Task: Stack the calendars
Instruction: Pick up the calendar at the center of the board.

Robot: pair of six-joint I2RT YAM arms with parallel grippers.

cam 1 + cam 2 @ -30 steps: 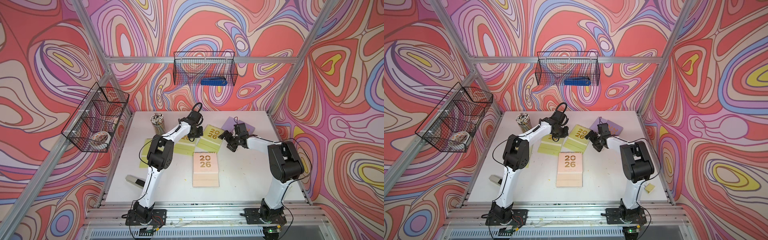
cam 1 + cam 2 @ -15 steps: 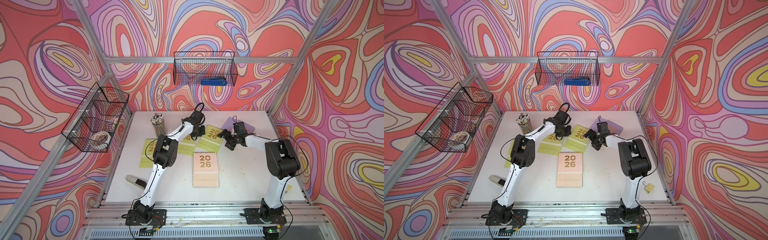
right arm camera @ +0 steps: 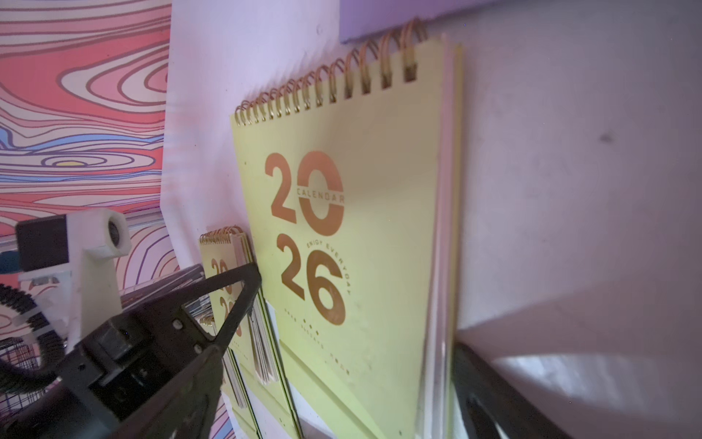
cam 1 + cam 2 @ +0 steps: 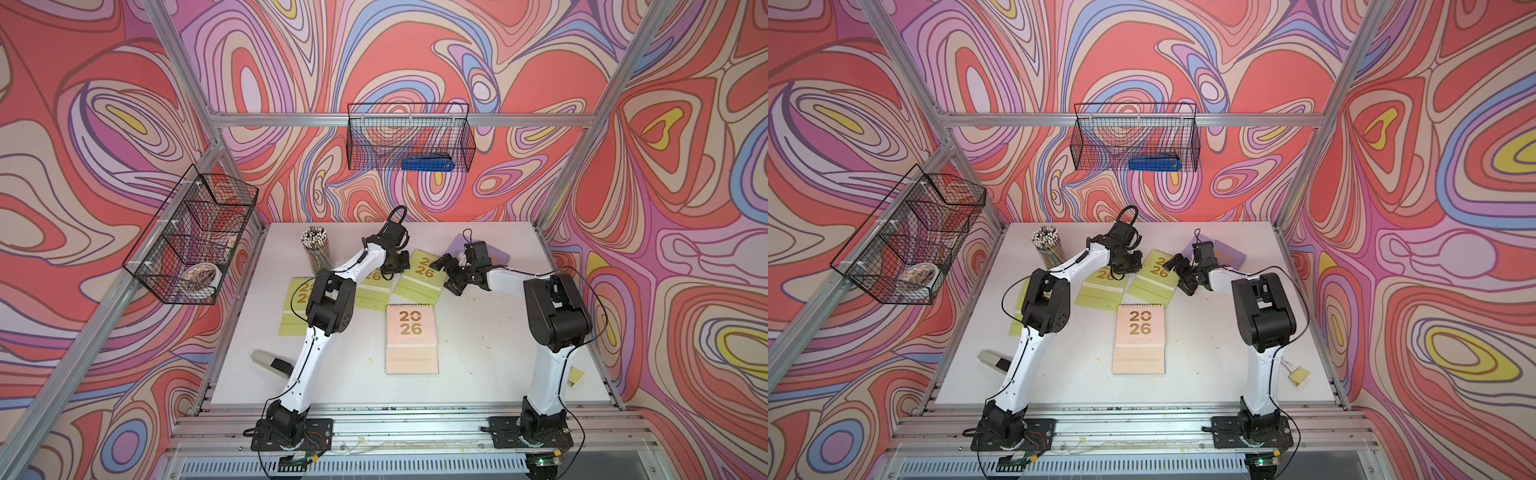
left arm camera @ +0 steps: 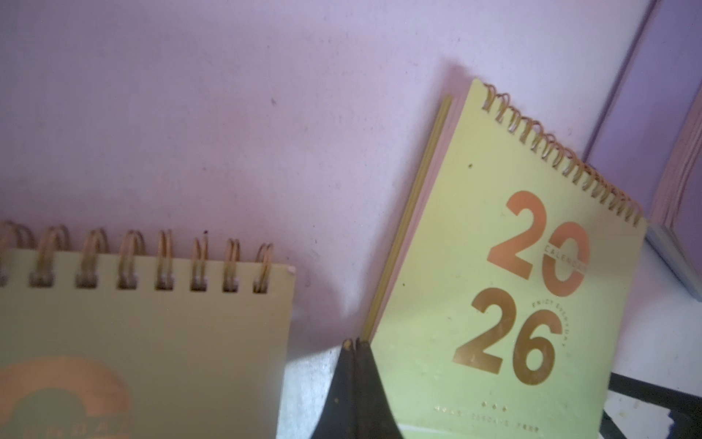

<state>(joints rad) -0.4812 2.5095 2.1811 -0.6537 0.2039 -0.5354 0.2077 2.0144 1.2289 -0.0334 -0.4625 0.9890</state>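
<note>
Calendars are not stacked yet. They lie flat on the table (image 4: pixel 478 353). The right green calendar (image 4: pixel 417 278) and the middle green calendar (image 4: pixel 372 297) sit side by side toward the back edge. The left green calendar (image 4: pixel 293 320) is near the left edge and the peach calendar (image 4: pixel 411 338) is in the middle. The lavender calendar (image 4: pixel 1231 258) is by the back right corner, partly hidden by the right arm.

The left claw (image 5: pixel 354 344) is squeezed shut with nothing in it. Its tip points into the gap between the two green ones, right at the side of the right green calendar. The right claw (image 4: pixel 446 275) is wide open and holds nothing. It hangs just beside the other side of that calendar. I cannot tell if it touches.

The calendar is thin and flat, so a claw may slip off it or scrape the table. A push could slide it crooked onto the middle green one. The two claws are near each other and could bump.

Room is tight at the back, and the cup of pencils (image 4: pixel 316 249) there could tip. Bare table lies between the peach calendar and the right edge. The front edge is free too, apart from the grey stapler (image 4: pixel 270 361) near the front left corner and a small yellow thing near the front right corner.
</note>
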